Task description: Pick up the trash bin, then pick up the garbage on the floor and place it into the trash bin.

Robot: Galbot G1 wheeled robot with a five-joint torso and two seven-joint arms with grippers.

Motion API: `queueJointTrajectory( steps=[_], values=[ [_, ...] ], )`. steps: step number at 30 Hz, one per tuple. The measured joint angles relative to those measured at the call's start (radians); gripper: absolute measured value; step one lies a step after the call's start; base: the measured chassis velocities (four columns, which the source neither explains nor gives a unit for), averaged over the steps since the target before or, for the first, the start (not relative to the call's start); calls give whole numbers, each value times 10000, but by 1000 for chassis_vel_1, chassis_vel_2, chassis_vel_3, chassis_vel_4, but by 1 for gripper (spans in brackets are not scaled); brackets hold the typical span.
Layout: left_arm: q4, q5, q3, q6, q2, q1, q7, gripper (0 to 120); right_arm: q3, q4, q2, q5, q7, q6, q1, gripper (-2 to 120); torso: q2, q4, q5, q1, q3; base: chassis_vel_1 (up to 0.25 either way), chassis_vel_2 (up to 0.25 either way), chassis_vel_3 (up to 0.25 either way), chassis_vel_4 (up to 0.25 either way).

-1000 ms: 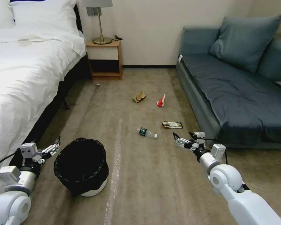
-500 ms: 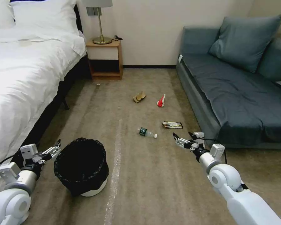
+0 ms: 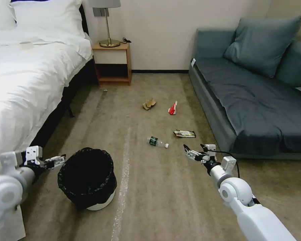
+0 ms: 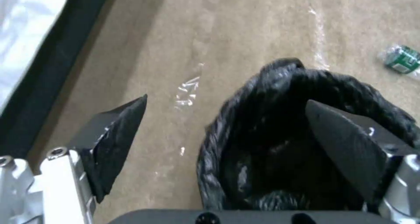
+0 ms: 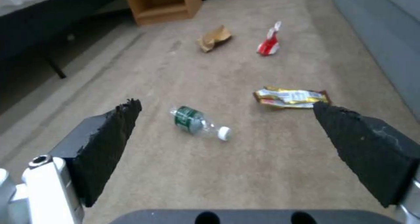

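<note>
Reaching for the trash bin (image 3: 87,177); nothing picked up yet.
Left gripper (image 3: 58,160) spread wide, seemingly straddling its rim; right gripper (image 3: 190,151) gapes empty; bottle (image 3: 157,142), wrapper (image 3: 184,134), packet (image 3: 172,108), paper wad (image 3: 149,103) on floor.

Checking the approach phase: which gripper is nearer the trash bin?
Left. The left gripper hovers open right beside the trash bin, at its rim on the bed side; the right gripper hangs open far across the carpet, near the bottle.

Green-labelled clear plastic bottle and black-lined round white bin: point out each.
Green-labelled clear plastic bottle (image 5: 190,120), right wrist view, on its label.
Black-lined round white bin (image 3: 100,203), head view, on its white base.
</note>
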Motion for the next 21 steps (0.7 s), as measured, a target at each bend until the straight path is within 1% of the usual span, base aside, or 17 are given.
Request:
queueJointTrajectory(
  steps=[1, 2, 3, 5, 6, 8, 9, 10, 11, 12, 13, 14, 15, 17, 18, 20, 21],
  values=[
    [197, -161, 228, 8, 209, -324, -36, 98, 77, -61, 88, -96, -30, 22, -63, 100, 0, -2, -3, 0, 1, 0, 0, 0, 0],
    [299, -244, 334, 11, 296, -468, -46, 98, 114, -86, 132, -135, -35, 29, -92, 100, 0, -3, -4, 0, 1, 0, 0, 0, 0],
    [299, -244, 334, 11, 296, -468, -46, 98, 114, -86, 132, -135, -35, 29, -92, 100, 0, -3, -4, 0, 1, 0, 0, 0, 0],
    [657, -343, 796, 7, 517, -925, -63, 98, 212, -153, 296, -238, -44, 46, -145, 100, 0, -3, -1, 0, 0, 0, 0, 0, 0],
    [657, -343, 796, 7, 517, -925, -63, 98, 212, -153, 296, -238, -44, 46, -145, 100, 0, -3, -1, 0, 0, 0, 0, 0, 0],
    [971, -223, 1151, -3, 530, -1158, -54, 98, 240, -255, 444, -291, -45, 49, -119, 100, 0, -1, -3, 0, 1, 0, 0, 0, 0],
    [971, -223, 1151, -3, 530, -1158, -54, 98, 240, -255, 444, -291, -45, 49, -119, 100, 0, -1, -3, 0, 1, 0, 0, 0, 0],
    [1188, -86, 1442, -27, 460, -1315, -11, 98, 264, -315, 530, -329, -45, 51, -113, 100, 0, 1, -3, 0, 0, 0, 0, 0, 0],
    [1366, 186, 1716, -35, 370, -1402, 201, 98, 306, -369, 618, -378, -44, 54, -115, 100, 0, 0, -5, 0, 1, 0, 0, 0, 0],
    [1500, 401, 1894, -45, 296, -1470, 378, 98, 333, -407, 685, -413, -42, 56, -117, 100, 0, -1, -5, 0, 1, 0, 0, 0, 0],
    [1500, 401, 1894, -45, 296, -1470, 378, 98, 333, -407, 685, -413, -42, 56, -117, 100, 0, -1, -5, 0, 1, 0, 0, 0, 0],
    [1627, 544, 2070, -57, 188, -1565, 512, 98, 345, -454, 760, -444, -41, 58, -116, 100, 0, 0, -3, 0, 1, 0, 0, 0, 0],
    [1627, 544, 2070, -57, 188, -1565, 512, 98, 345, -454, 760, -444, -41, 58, -116, 100, 0, 0, -3, 0, 1, 0, 0, 0, 0],
    [1909, 771, 2393, -71, -22, -1802, 688, 98, 358, -552, 932, -524, -32, 64, -105, 100, 0, 0, -3, 0, 0, 0, 0, 0, 0],
    [1909, 771, 2393, -71, -22, -1802, 688, 98, 358, -552, 932, -524, -32, 64, -105, 100, 0, 0, -3, 0, 0, 0, 0, 0, 0],
    [2137, 927, 2643, -79, -170, -1988, 790, 98, 359, -609, 1079, -555, -24, 65, -67, 100, 0, -1, -2, 0, 1, 0, 0, 0, 0],
    [2137, 927, 2643, -79, -170, -1988, 790, 98, 359, -609, 1079, -555, -24, 65, -67, 100, 0, -1, -2, 0, 1, 0, 0, 0, 0]
  ],
)
